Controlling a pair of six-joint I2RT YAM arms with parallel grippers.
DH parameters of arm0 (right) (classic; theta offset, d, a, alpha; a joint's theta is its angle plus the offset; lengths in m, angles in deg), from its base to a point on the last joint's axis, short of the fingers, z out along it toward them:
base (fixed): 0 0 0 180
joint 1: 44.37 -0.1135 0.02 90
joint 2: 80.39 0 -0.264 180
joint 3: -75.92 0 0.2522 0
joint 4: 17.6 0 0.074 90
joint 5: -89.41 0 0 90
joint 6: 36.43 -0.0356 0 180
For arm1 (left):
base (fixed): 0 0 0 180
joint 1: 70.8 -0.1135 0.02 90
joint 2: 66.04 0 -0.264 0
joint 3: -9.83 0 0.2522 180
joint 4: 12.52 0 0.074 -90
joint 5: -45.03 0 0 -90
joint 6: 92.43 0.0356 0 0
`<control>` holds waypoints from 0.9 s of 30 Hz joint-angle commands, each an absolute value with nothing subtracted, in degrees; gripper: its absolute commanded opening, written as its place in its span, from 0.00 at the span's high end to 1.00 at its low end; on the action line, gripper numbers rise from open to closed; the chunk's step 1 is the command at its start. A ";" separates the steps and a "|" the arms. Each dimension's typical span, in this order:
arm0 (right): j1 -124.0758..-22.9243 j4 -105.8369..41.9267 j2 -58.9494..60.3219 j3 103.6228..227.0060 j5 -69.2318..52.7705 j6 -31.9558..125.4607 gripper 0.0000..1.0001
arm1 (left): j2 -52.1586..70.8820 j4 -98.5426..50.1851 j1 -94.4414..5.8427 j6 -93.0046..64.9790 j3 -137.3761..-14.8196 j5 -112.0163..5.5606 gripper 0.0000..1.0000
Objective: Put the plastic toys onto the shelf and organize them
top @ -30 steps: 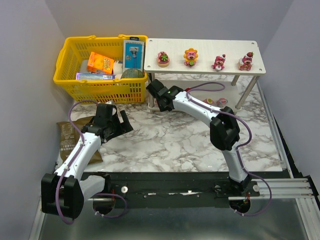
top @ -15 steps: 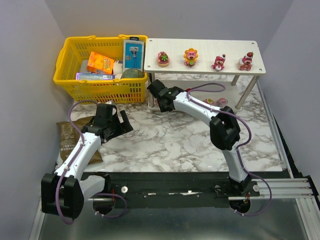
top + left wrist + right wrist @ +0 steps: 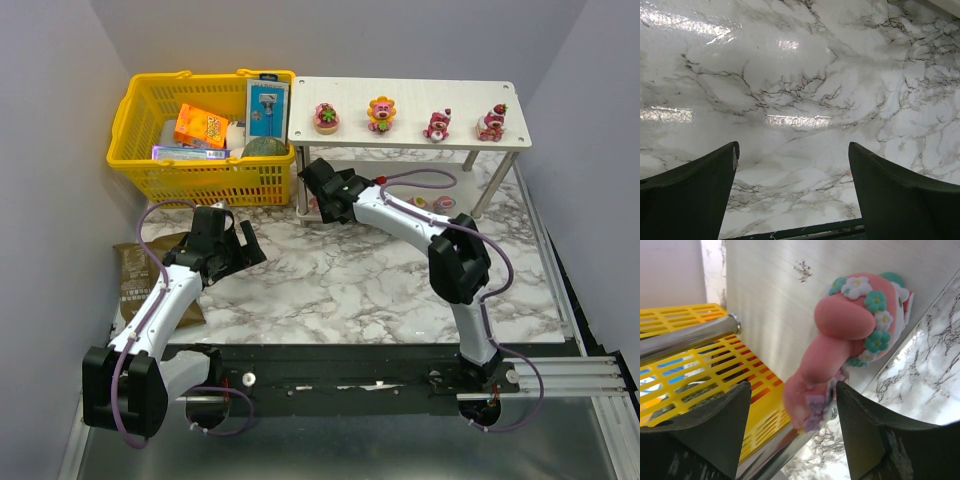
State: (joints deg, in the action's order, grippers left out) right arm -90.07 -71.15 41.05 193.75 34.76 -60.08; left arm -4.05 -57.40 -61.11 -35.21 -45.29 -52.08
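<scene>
left claw (image 3: 793, 150): wide, over desk (image 3: 790, 75)
right claw (image 3: 792, 392): wide, gripping nothing
toy (image 3: 850, 320): pink, at right claw's tips, on shelf (image 3: 770, 300)

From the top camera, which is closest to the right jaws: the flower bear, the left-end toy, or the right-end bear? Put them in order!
From the right gripper:
1. left-end toy, just beyond it.
2. flower bear, next to the right.
3. right-end bear, at the far end.

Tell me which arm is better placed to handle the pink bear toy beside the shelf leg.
Right. The right gripper is open around the pink bear toy, at the shelf beside the yellow basket. The left gripper is open over the bare marble table, away from every toy.
</scene>
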 commanded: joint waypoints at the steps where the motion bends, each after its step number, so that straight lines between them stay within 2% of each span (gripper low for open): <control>1: -89.90 -69.77 37.38 191.55 37.56 -61.66 0.23 | -4.43 -57.84 -61.48 -34.60 -45.24 -51.56 0.01; 14: -89.90 -68.90 30.09 181.10 34.39 -58.85 0.21 | -4.70 -57.66 -61.48 -34.69 -45.33 -51.73 0.01; 25: -91.04 -61.77 19.11 169.85 30.54 -48.48 0.21 | -7.68 -56.69 -61.48 -34.78 -45.24 -52.53 0.01; 27: -91.22 -59.05 15.07 166.43 28.95 -42.36 0.21 | -7.69 -56.78 -61.48 -34.95 -45.41 -52.61 0.01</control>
